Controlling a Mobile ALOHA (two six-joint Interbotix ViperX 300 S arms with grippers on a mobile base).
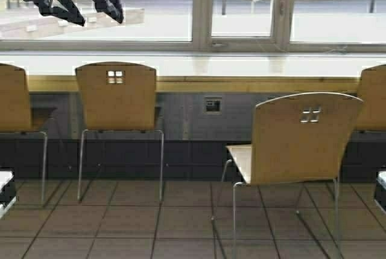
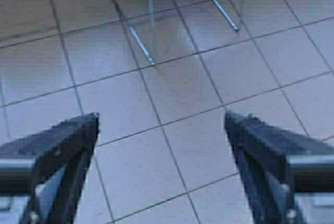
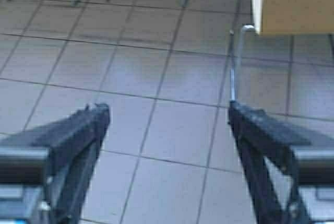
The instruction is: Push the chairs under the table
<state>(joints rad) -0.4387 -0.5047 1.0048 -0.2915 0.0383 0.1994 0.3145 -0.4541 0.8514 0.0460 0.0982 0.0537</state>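
A tan plywood chair [image 1: 301,141] stands pulled out from the long pale-wood table [image 1: 193,81], turned a little, right of centre. Another chair [image 1: 117,99] is tucked under the table at the left, one more [image 1: 12,99] at the far left and one [image 1: 374,99] at the far right. My left gripper [image 2: 162,125] is open and empty, held high at the upper left, above tiled floor and chrome chair legs [image 2: 151,20]. My right gripper [image 3: 168,117] is open and empty, high at the upper right, with the pulled-out chair's back [image 3: 295,2] and leg ahead of it.
Large windows [image 1: 241,5] run behind the table. A wall socket [image 1: 212,104] sits under the table on a dark tiled wall. Brown floor tiles [image 1: 120,223] spread in front. Parts of my base show at the lower left [image 1: 5,189] and lower right [image 1: 381,189] edges.
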